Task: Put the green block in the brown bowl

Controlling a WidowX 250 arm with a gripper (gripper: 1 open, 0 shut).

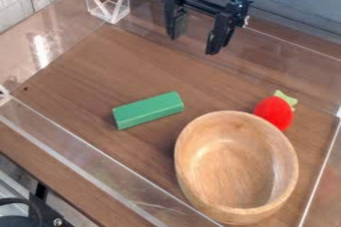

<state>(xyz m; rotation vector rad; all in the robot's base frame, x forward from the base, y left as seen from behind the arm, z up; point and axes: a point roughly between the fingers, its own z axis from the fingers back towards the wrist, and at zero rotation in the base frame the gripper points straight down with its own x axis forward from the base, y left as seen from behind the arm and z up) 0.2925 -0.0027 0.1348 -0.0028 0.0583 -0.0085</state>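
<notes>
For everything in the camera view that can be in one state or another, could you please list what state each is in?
green block: lying flat on the table, outside the bowl, not held
brown bowl: upright, open side up, nothing inside
red strawberry-like toy: lying on the table beside the bowl
gripper: open, above the table, holding nothing

Brown wooden tabletop (94, 82), clear edging (100, 174)

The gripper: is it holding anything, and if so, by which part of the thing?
The gripper holds nothing; its jaws stand open, and the block lies apart on the table.
</notes>
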